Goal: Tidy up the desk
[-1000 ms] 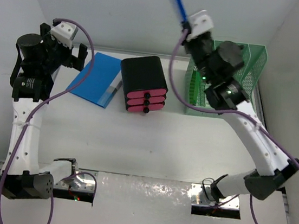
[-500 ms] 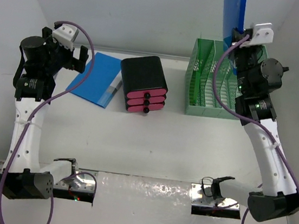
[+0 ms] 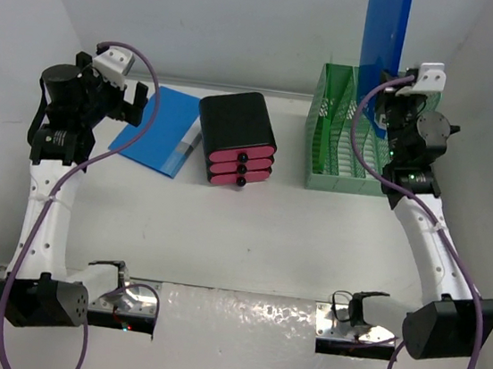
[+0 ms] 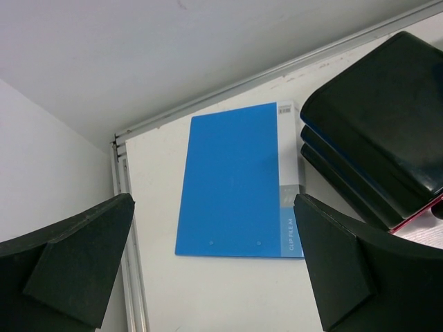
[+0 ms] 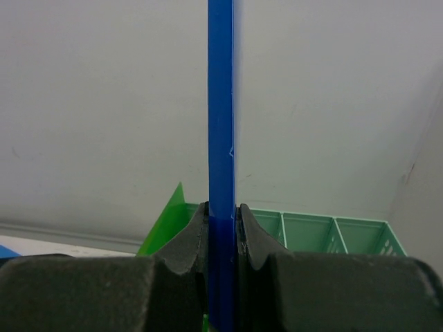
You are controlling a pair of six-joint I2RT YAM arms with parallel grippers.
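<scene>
My right pincer (image 5: 223, 216) pinches a thin blue plastic folder (image 5: 221, 104) upright above the mint-green mesh file rack (image 3: 329, 172). My left pincer (image 4: 214, 266) is spread, well left of the rack, over a flat blue clip file (image 4: 235, 180). The matte-white tabletop (image 3: 268, 232) lies beneath the rack.

On the large flat white desk (image 3: 312, 238), a flat blue plastic clip folder (image 3: 159, 129) lies at the far left, near the back rail. Just beside it on the right stands a black box of three pink drawers (image 3: 237, 138), its drawer fronts facing the near edge. Well apart to the right, in the back right corner, stands a mint-green mesh file rack (image 3: 336, 155). A second blue folder (image 3: 384, 39) stands upright over the rack's middle, pinched between the jaws of the right gripper (image 5: 221, 216). The left gripper (image 4: 214, 207) hangs above the flat folder, jaws spread apart
</scene>
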